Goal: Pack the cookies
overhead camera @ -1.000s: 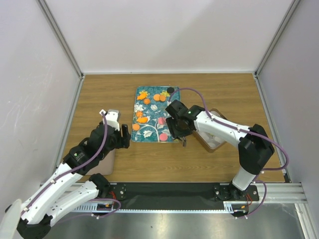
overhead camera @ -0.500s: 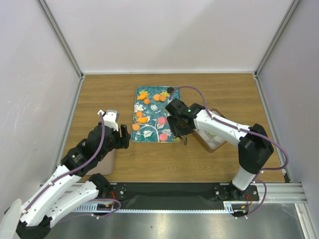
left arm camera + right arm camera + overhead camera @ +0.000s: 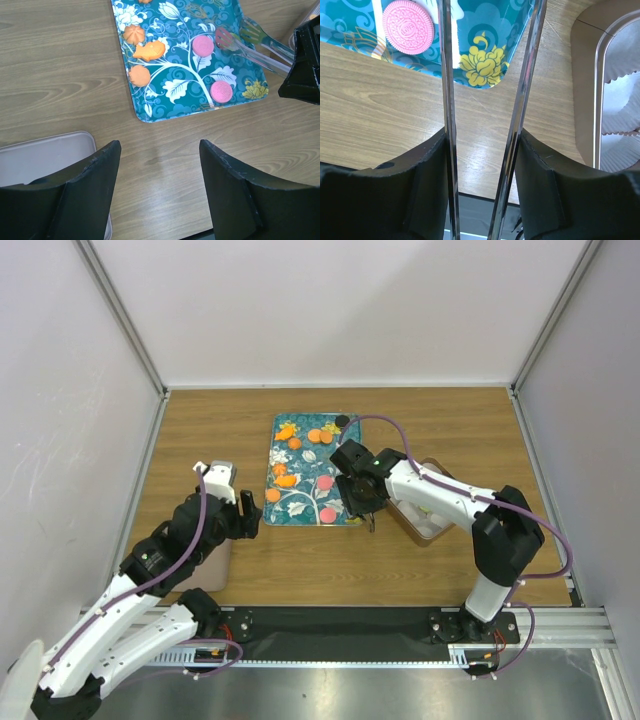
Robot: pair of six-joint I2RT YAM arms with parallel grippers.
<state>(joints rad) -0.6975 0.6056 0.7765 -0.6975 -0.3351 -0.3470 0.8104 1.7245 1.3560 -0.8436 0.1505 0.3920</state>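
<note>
While clenching the tongs [image 3: 447, 100] in the right hand [image 3: 485, 200], tips just beside a pink cookie [image 3: 203, 45] on the tray [image 3: 150, 107], risks nudging it over the rim onto the worktop [image 3: 60, 75] if squeezed off-centre; left hand [image 3: 157, 195] released, empty.

Wood-grain tabletop [image 3: 210, 430] fills the centre, evenly lit. White wall panels [image 3: 340, 310] enclose it at 9, 12 and 3 o'clock, with aluminium posts [image 3: 121, 315] at the far corners.

Teal tray [image 3: 300, 502], tongs [image 3: 448, 100], liner box [image 3: 430, 527] R, grey lid [image 3: 45, 155] L
</note>
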